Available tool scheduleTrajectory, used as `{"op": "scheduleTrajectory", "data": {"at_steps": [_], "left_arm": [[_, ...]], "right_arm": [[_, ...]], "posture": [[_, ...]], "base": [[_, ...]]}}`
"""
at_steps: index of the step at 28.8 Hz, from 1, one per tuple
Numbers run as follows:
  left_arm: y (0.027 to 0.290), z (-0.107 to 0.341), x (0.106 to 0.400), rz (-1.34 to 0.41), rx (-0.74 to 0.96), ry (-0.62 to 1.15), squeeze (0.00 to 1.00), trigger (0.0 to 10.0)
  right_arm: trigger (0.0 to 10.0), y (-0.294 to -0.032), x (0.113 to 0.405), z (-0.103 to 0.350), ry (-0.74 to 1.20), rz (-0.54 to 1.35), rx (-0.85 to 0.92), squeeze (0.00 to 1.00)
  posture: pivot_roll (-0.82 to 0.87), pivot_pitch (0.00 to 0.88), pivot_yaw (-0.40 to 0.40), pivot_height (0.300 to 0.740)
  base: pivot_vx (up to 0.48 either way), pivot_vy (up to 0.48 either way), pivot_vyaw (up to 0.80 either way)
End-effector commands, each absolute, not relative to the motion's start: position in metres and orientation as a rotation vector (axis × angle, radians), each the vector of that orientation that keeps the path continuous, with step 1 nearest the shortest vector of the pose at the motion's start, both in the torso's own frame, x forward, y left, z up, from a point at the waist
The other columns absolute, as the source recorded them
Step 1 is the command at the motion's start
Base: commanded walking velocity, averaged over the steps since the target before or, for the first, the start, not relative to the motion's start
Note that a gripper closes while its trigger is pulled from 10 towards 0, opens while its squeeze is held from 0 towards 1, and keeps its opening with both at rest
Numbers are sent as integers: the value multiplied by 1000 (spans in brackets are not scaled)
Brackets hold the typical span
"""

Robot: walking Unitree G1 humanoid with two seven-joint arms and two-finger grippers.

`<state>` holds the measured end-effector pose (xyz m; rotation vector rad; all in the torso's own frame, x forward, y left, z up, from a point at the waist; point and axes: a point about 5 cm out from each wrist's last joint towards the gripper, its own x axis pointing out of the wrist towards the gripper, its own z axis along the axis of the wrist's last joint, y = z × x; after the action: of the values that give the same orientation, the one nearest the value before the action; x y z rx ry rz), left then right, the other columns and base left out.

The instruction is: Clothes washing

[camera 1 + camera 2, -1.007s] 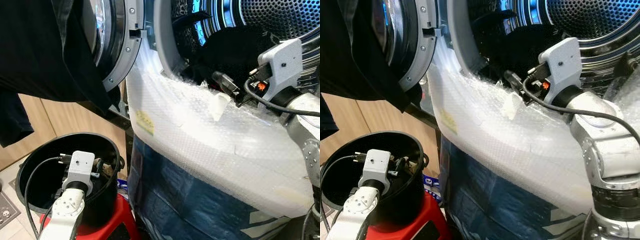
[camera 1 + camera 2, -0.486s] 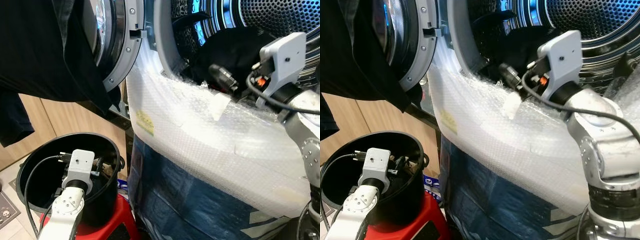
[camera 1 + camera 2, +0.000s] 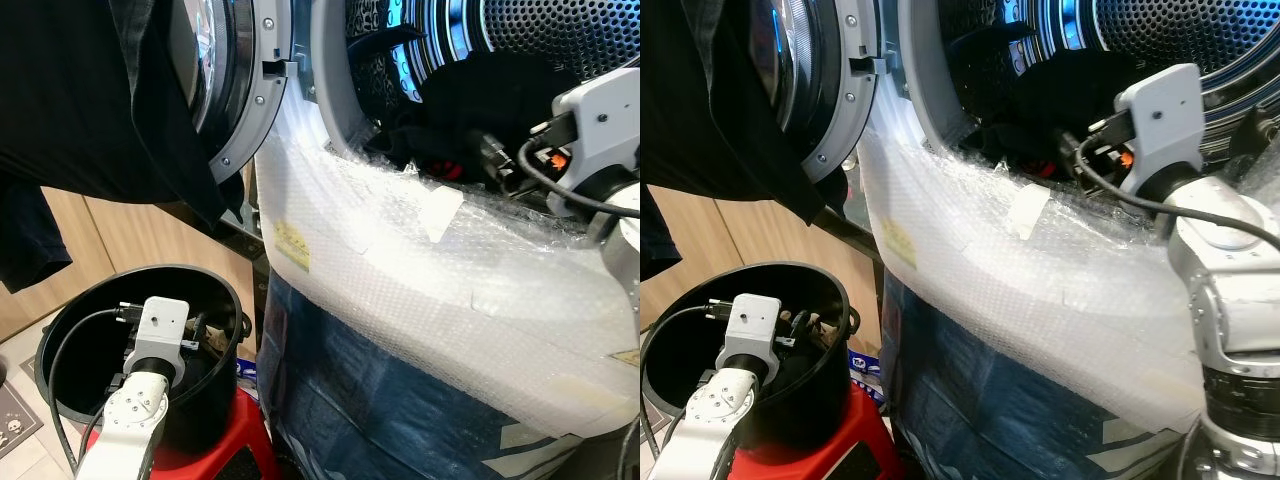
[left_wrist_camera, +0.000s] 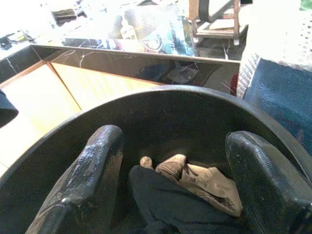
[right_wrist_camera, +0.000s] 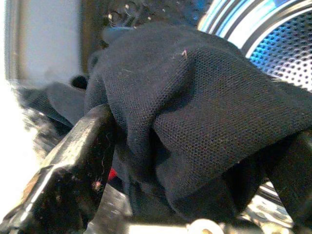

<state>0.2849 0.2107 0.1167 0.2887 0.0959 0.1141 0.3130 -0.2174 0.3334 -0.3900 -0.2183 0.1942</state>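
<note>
Black bucket (image 3: 60, 345) stands on a red stool (image 3: 235, 450); dark and beige clothes (image 4: 195, 187) lie inside. Washer drum (image 3: 1200, 40) holds a black garment (image 3: 480, 100) at its mouth.

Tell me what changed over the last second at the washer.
The right tool moved to the right along the drum opening, its fingers now straddling the dark garment, which bunched up at the opening. Whether it has closed on the cloth is unclear. The left tool stayed open over the black bucket with clothes inside; the washer door and the black cloth draped over it are unchanged.
</note>
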Motion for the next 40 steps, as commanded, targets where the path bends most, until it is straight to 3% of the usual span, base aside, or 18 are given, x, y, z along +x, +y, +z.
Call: {"op": "scheduleTrajectory", "data": {"at_steps": [1,12,17,23,30,34,35,40], "left_arm": [[211,116,287,111,303,104,0,10000],[205,115,291,81,297,112,0,10000],[206,115,290,82,297,112,0,10000],[209,115,290,88,299,110,0,10000],[207,116,292,86,295,100,0,10000],[207,116,292,86,294,100,0,10000],[205,116,293,84,291,99,0,10000],[202,117,294,84,282,93,0,10000]], "right_arm": [[10000,-227,308,335,-216,178,-396,0],[10000,-242,279,343,-272,229,-454,0],[10000,-233,266,349,-356,331,-423,0],[10000,-192,235,352,-559,693,-339,0],[10000,-182,223,349,-607,878,-226,0],[10000,-167,224,345,-602,949,-171,0],[10000,-144,229,343,-643,1025,-47,0],[10000,-120,241,343,-638,1054,24,0]], "posture": [[169,14,-49,740],[122,26,-25,740],[124,29,-26,740],[132,25,-27,740],[135,22,-30,740],[133,20,-31,740],[131,21,-30,740],[147,21,-35,740]], "base": [[0,0,0],[0,0,0],[0,0,0],[0,0,0],[0,0,0],[0,0,0],[0,0,0],[0,0,0]]}}
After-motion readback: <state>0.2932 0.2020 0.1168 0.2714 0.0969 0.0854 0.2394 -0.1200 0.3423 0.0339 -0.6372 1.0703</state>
